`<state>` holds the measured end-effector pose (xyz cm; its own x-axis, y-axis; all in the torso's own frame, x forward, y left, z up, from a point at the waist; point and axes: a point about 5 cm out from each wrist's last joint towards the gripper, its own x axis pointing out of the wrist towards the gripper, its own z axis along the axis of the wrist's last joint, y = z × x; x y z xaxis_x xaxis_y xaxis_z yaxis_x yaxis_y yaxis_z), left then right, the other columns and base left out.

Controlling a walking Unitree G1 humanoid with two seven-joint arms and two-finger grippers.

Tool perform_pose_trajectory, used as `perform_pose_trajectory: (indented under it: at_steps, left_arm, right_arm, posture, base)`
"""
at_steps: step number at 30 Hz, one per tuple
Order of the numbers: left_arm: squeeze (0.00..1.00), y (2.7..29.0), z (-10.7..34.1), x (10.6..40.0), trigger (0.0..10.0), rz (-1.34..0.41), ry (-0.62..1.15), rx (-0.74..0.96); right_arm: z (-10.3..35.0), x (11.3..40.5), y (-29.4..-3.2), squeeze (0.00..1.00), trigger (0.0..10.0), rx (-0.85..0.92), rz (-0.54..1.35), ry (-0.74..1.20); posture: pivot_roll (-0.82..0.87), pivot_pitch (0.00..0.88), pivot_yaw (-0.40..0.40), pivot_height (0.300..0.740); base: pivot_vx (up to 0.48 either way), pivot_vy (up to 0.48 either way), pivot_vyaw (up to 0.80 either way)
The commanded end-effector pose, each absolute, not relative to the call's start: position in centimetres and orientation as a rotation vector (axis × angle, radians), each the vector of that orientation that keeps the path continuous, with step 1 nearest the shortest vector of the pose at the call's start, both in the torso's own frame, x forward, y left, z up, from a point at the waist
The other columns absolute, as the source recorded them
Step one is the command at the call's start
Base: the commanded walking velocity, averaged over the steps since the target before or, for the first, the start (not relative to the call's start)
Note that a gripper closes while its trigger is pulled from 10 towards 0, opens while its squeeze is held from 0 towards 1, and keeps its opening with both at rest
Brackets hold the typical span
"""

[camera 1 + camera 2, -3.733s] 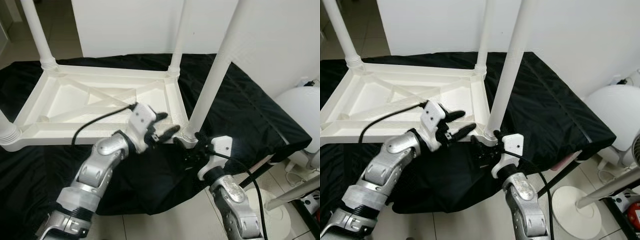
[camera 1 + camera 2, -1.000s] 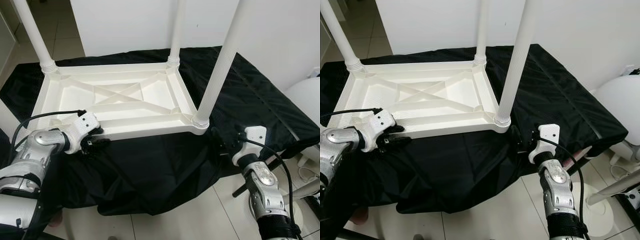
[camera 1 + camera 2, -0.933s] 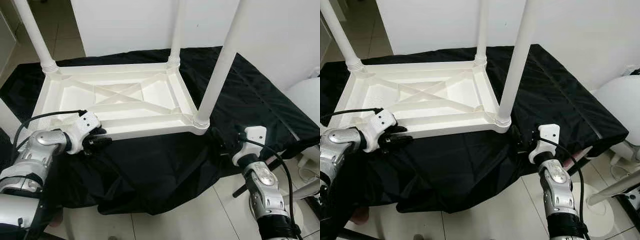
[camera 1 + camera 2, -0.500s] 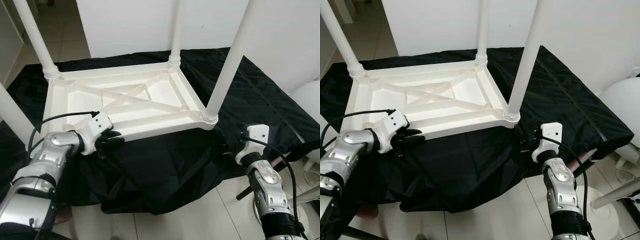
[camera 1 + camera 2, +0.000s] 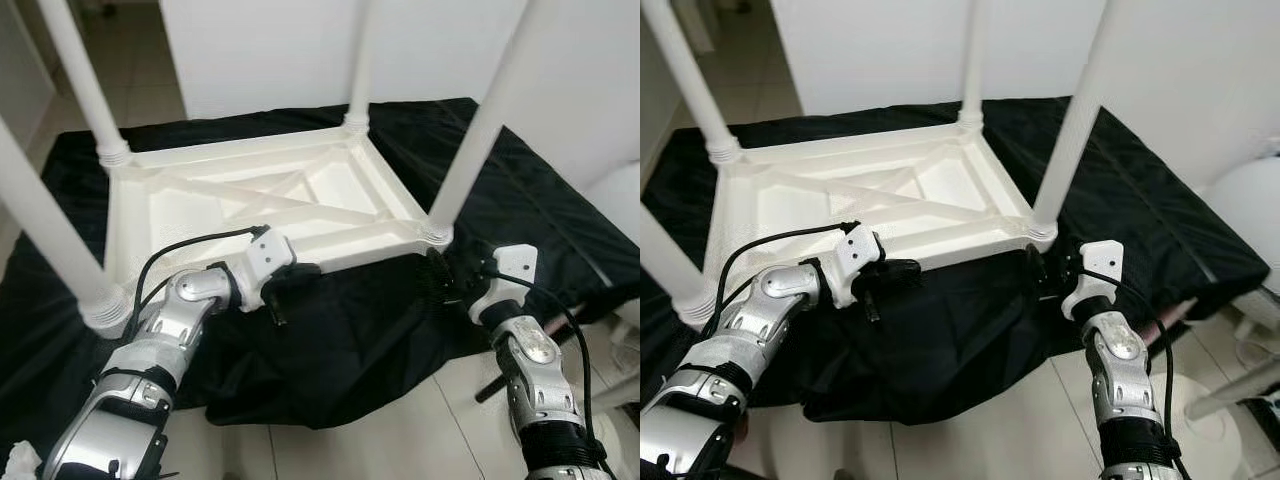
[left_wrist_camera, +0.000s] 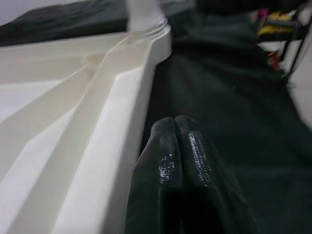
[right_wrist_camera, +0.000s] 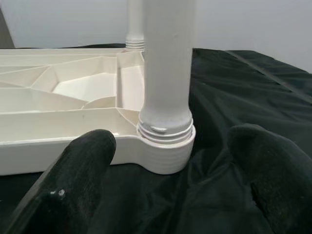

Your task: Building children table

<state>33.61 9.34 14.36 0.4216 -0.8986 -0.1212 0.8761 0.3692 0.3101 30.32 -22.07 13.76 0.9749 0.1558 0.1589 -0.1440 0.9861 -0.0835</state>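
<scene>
My left claw [image 5: 898,272], clenched empty, has slid along the upturned children's table [image 5: 300,205] rim toward my released right claw [image 5: 1040,268] at the fourth leg [image 5: 1072,125]: all legs seated.

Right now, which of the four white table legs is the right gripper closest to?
The near-right leg: the right gripper sits open just before its screwed-in base, while the other three legs stand farther left or behind.

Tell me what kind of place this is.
Probably a room in a home, used as an assembly spot: tiled floor, plain white wall, and an upside-down white plastic table with screwed-in legs lying on a black cloth.
</scene>
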Motion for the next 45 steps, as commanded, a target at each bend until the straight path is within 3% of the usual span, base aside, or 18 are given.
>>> perform_pose_trajectory:
  at_steps: [1, 5, 6, 11, 12, 21, 22, 38, 42, 45]
  left_arm:
    - [0.0, 9.4, 14.5, 33.9, 0.0, -1.073, -0.079, 0.327]
    - [0.0, 8.2, 14.6, 33.8, 0.0, -1.066, -0.101, 0.287]
    - [0.0, 7.8, 14.8, 33.7, 10.0, -1.063, -0.113, 0.293]
    - [0.0, 8.0, 15.3, 34.0, 10.0, -1.043, -0.11, 0.264]
    - [1.0, 8.6, 16.1, 34.4, 10.0, -1.024, -0.122, 0.219]
    - [1.0, 9.9, 16.9, 35.2, 10.0, -0.914, -0.157, 0.26]
    - [0.0, 10.2, 17.1, 35.4, 10.0, -0.871, -0.167, 0.267]
    - [0.0, 13.5, 15.1, 35.8, 10.0, -0.756, 0.026, 0.404]
    - [0.0, 16.2, 14.2, 36.4, 10.0, -0.635, 0.128, 0.538]
    - [0.0, 16.5, 14.1, 36.4, 10.0, -0.622, 0.14, 0.549]
  right_arm:
    - [13.6, 30.4, -22.0, 0.0, 10.0, -0.063, 0.148, -0.163]
    - [13.4, 30.6, -21.3, 0.0, 10.0, -0.047, 0.162, -0.158]
    - [13.5, 30.8, -20.6, 0.0, 10.0, -0.037, 0.186, -0.156]
    - [13.5, 31.0, -20.0, 0.0, 10.0, -0.03, 0.205, -0.154]
    - [13.5, 31.2, -19.1, 0.0, 10.0, -0.014, 0.227, -0.16]
    - [13.9, 31.3, -18.1, 0.0, 10.0, 0.008, 0.241, -0.178]
    - [14.1, 31.3, -18.2, 0.0, 10.0, 0.009, 0.238, -0.183]
    - [13.7, 29.8, -21.0, 0.0, 10.0, -0.056, 0.174, -0.178]
    - [13.3, 29.1, -21.5, 0.0, 10.0, -0.05, 0.14, -0.172]
    - [13.2, 29.0, -21.5, 0.0, 10.0, -0.049, 0.139, -0.169]
  posture:
    - [-0.1, 0.0, 0.003, 0.74]
    - [-0.1, 0.0, -0.012, 0.74]
    - [-0.1, 0.008, -0.034, 0.74]
    - [-0.1, 0.013, -0.041, 0.74]
    - [-0.1, 0.02, -0.043, 0.74]
    - [-0.12, 0.021, -0.038, 0.74]
    - [-0.12, 0.021, -0.039, 0.74]
    - [-0.09, 0.023, 0.027, 0.74]
    - [-0.09, 0.023, 0.031, 0.74]
    - [-0.09, 0.023, 0.031, 0.74]
  base:
    - [0.0, 0.0, 0.0]
    - [0.0, 0.0, 0.0]
    - [0.0, 0.0, 0.0]
    - [0.0, 0.0, 0.0]
    - [0.0, 0.0, 0.0]
    - [0.0, 0.0, 0.0]
    - [0.0, 0.0, 0.0]
    - [0.0, 0.0, 0.0]
    - [0.0, 0.0, 0.0]
    - [0.0, 0.0, 0.0]
